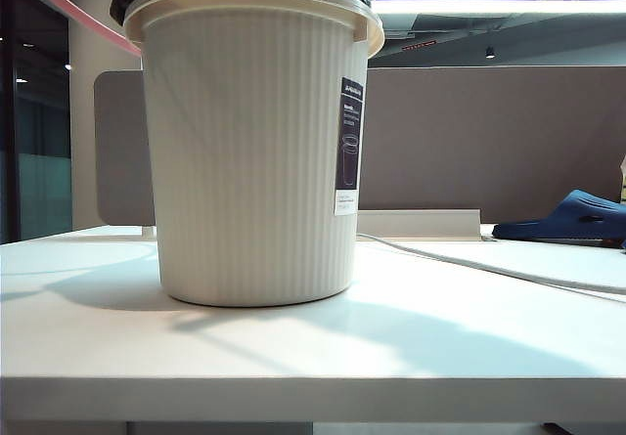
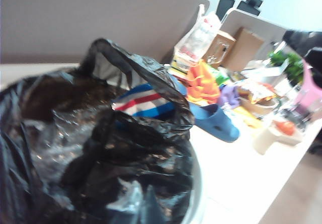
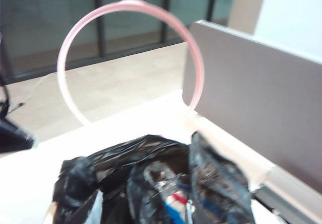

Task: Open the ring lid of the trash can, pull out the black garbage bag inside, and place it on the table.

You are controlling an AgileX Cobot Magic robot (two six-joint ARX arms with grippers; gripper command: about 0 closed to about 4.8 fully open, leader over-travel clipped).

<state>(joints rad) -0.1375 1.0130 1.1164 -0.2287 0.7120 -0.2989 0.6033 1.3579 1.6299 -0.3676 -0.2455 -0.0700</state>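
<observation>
Standing on the white counter (image 1: 293,357), the trash can (image 1: 249,152) is upright and serves as the landmark for this report. Its cream rim is bare of the hoop.

Item one, lid: the ring lid (image 3: 128,58) is off the can's rim. The right wrist view shows the pink hoop tipped up on edge behind the can, well above the rim; the exterior view shows a pink arc of it rising past the can's upper left. What holds it there cannot be seen. Judged done, or very nearly.

Item two, bag: the black garbage bag (image 2: 100,148) sits inside the can, its crinkled top and one looped handle poking just above the rim. Striped contents show through the opening. It has not been lifted out. Judged outstanding, as is setting it down on the counter beside the can.

Item three, claws: only the claws' fingertips show, at the bottom of their own wrist views. The left claw, over the can's mouth by its camera, is taken as clenched, though on what cannot be told. The right claw's state cannot be told.

A blue slipper (image 1: 572,218) lies on the counter, well apart from the can.
</observation>
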